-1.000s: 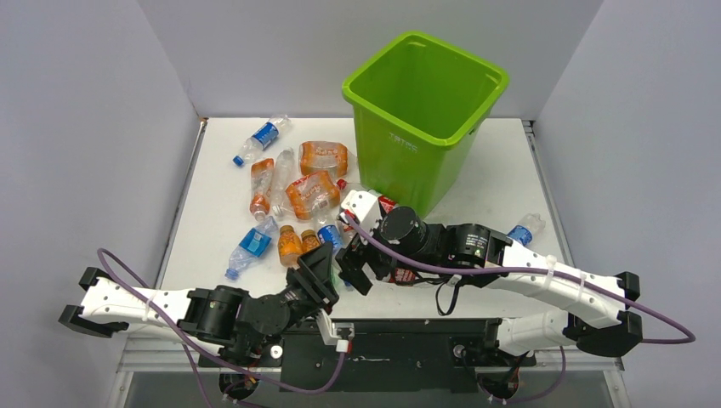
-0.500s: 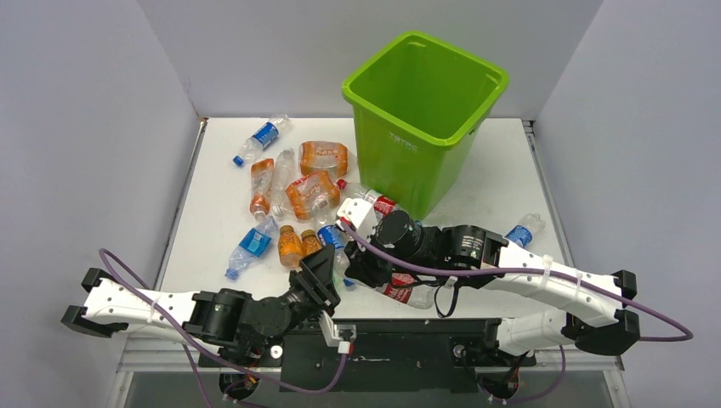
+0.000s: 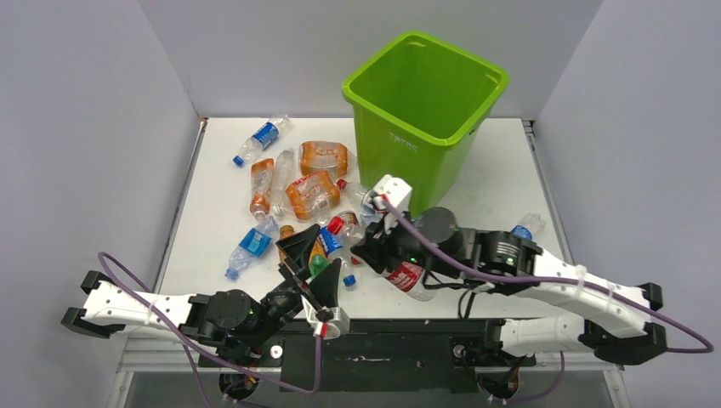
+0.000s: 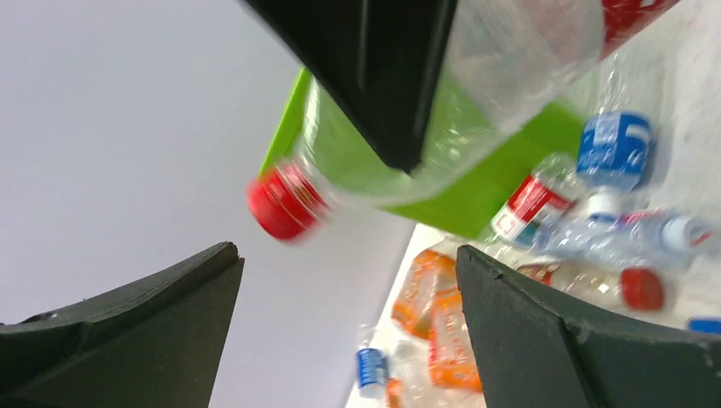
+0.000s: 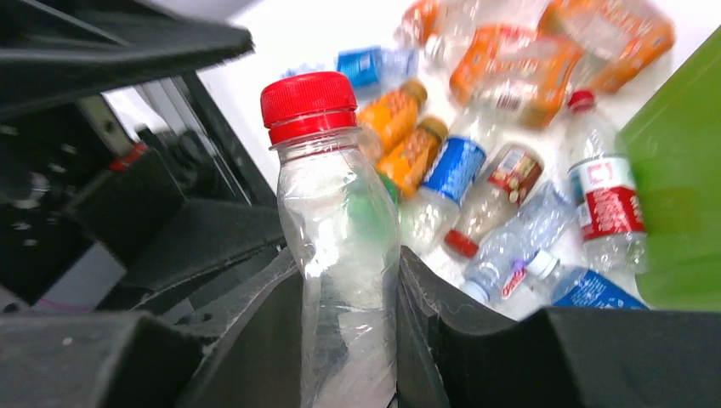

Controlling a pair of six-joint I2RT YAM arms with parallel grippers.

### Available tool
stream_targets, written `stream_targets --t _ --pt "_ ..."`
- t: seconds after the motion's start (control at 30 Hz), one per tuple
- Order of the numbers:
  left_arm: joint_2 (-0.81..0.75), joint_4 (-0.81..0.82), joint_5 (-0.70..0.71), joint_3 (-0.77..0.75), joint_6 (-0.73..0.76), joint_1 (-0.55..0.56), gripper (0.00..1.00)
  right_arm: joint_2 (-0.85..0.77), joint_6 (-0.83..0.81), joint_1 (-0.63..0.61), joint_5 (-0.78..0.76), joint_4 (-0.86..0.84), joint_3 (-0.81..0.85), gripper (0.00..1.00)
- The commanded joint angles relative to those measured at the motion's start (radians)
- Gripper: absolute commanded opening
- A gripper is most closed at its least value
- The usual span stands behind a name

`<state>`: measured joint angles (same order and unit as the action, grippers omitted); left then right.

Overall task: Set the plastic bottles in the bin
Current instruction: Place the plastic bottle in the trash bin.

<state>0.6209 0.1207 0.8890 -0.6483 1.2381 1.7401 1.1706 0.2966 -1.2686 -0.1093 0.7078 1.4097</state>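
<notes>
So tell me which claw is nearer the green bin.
Right. The right claw, shut on a red-capped bottle, sits just in front of the bin; the left claw, open, is nearer the bases and leftward.

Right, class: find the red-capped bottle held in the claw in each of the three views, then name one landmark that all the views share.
Top external: the bottle is low and centre, its red label showing, just in front of the bin.
Left wrist: across the top, seen from below, cap at mid-left.
Right wrist: centre, upright in the right claw.
Shared landmark: the bin, also in the left wrist and right wrist views.
</notes>
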Motion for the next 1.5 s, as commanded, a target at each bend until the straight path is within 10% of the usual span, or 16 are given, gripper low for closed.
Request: stream_targets --t 0.0,0.33,0.63,0.9,1.13,1.3,1.47 --pt "0.023 0.159 -0.025 -0.047 -0.326 0.004 0.96 -0.205 0.004 0.006 -0.088 -0.313 -0.09 0.05" --pt "0.003 0.317 -0.429 -0.059 -1.147 -0.077 0.96 -0.397 0.025 0.005 -0.016 -0.82 -0.325 0.05" --pt "0.088 0.389 -0.852 -0.108 -1.476 -0.35 0.96 -0.36 0.129 0.005 0.15 -1.086 -0.408 0.05" --pt "0.158 0.442 -0.948 -0.105 -1.477 -0.361 0.98 -0.344 0.246 0.005 0.189 -1.314 -0.505 0.05" --pt "0.174 0.441 -0.971 -0.103 -1.466 -0.361 0.37 -0.326 0.266 0.003 0.198 -1.276 -0.495 0.06" --pt "0.14 0.403 -0.959 -0.086 -1.445 -0.361 0.06 -0.341 0.214 0.003 0.163 -1.016 -0.388 0.8" --pt "0.086 0.276 -0.897 -0.081 -1.415 -0.361 0.0 -0.338 0.141 0.004 0.112 -0.703 -0.236 0.95"
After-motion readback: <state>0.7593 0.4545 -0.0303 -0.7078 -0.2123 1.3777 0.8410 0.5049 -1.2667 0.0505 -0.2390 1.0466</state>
